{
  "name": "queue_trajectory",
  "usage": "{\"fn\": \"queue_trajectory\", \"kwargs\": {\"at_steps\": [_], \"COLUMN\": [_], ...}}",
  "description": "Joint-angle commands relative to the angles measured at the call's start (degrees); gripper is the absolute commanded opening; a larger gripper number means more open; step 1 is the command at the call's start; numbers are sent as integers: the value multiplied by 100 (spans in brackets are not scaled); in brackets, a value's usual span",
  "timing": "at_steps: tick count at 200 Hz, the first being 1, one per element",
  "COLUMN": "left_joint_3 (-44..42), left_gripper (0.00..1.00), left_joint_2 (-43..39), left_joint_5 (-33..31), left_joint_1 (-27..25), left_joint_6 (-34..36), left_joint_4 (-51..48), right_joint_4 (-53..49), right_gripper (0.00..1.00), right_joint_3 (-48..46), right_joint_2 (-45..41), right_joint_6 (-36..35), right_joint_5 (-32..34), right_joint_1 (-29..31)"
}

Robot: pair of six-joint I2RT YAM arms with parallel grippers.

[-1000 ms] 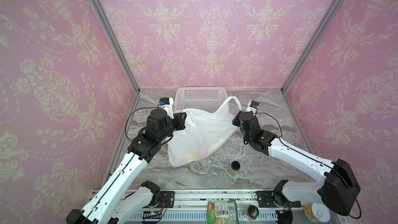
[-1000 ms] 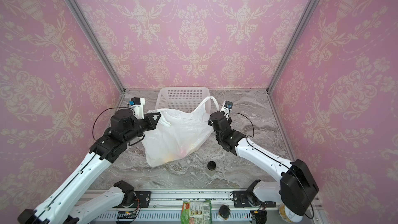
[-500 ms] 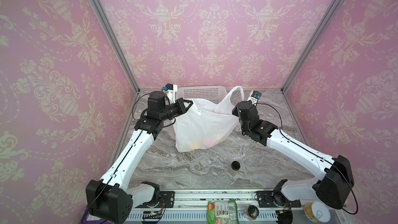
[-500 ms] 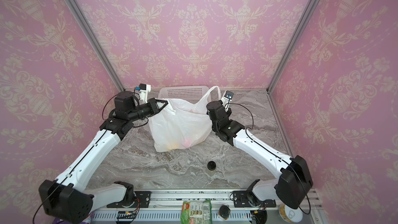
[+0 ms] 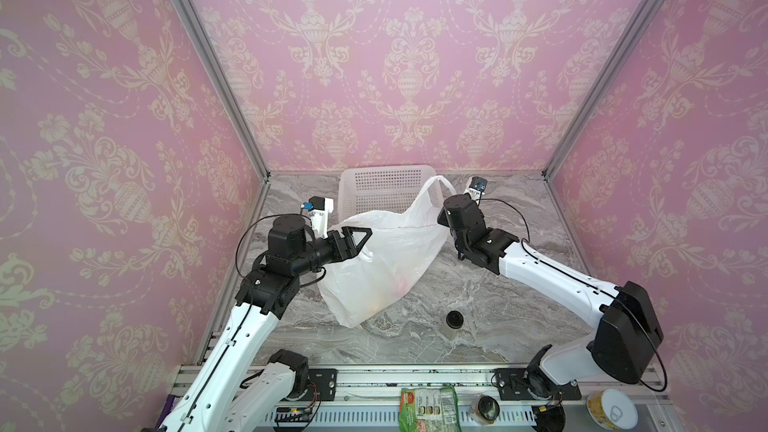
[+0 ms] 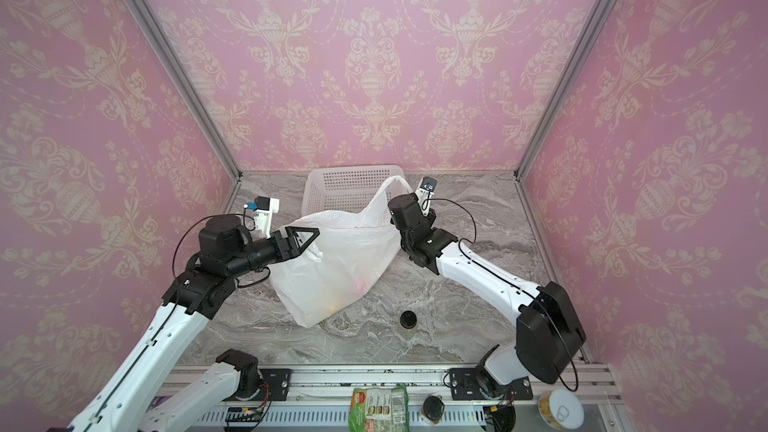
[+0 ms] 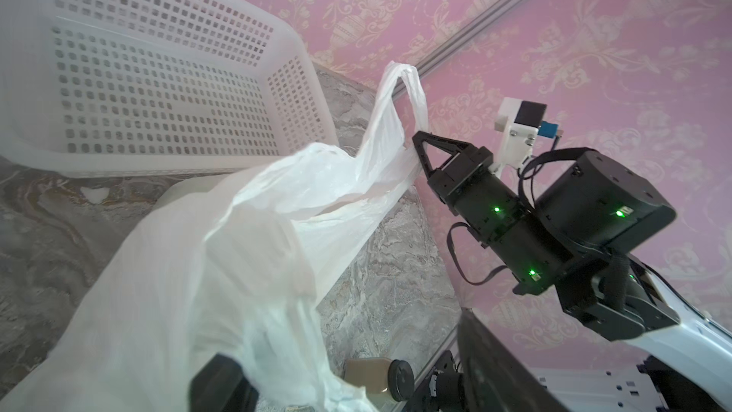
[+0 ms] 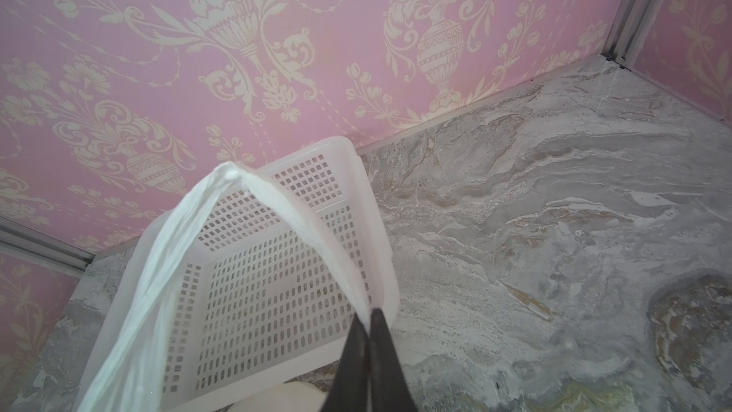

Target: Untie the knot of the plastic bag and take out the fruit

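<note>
Film of the plastic bag (image 5: 386, 268) drapes over one finger of the left claw (image 5: 362, 238), whose jaws stand wide apart and clamp nothing. Bag rests on the table (image 5: 519, 326) before the basket (image 5: 386, 169), fruit (image 5: 397, 284) faintly visible inside. Right claw (image 8: 372, 317) is closed on the bag's raised handle loop.

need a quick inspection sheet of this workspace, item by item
surface: grey marbled table, nothing spilled seen
job's things: plastic bag slumps mid-table, untied, one handle loop held up; fruit shows faintly through the plastic, none out
clutter: black-lidded jar in front of the bag; white basket at the back, nothing in it; green packet, second jar and can beyond the front rail
end effectors: left end effector open at the bag's edge; right end effector shut on the handle loop
cables: left wrist cable and right wrist cable each hang in a loop
surroundings: pink patterned walls, metal frame posts
</note>
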Motion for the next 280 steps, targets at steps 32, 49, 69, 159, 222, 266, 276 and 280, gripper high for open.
{"fn": "queue_trajectory", "kwargs": {"at_steps": [32, 49, 69, 159, 222, 266, 276, 280], "left_joint_3": [1098, 1343, 1564, 2570, 2871, 2987, 2997, 2997], "left_gripper": [95, 96, 97, 99, 99, 99, 99, 99], "left_joint_2": [-410, -389, -316, 1769, 2722, 3098, 3170, 3197], "left_joint_5": [-3219, -3515, -3248, -2086, -2468, -2973, -3071, -3089], "left_joint_1": [-30, -32, -37, -371, -1178, -1189, -1194, -1196], "left_joint_6": [1229, 1353, 1451, 2283, 2996, 3109, 3097, 3097], "left_joint_4": [-2035, -2205, -2119, -1759, -2043, -2336, -2388, -2415], "right_joint_4": [-97, -111, -155, 271, 221, 174, 189, 186], "right_gripper": [41, 52, 64, 88, 93, 94, 94, 94], "right_joint_3": [-320, -524, -772, -1320, -1355, -1326, -1335, -1342], "right_joint_2": [-512, -683, -853, -1202, -1055, -1005, -1008, -1009], "right_joint_6": [74, 100, 150, -427, -668, -717, -722, -717], "right_joint_5": [81, 38, -92, -1753, -1884, -1848, -1870, -1882], "right_joint_1": [-33, -35, -25, 49, 97, 94, 94, 93]}}
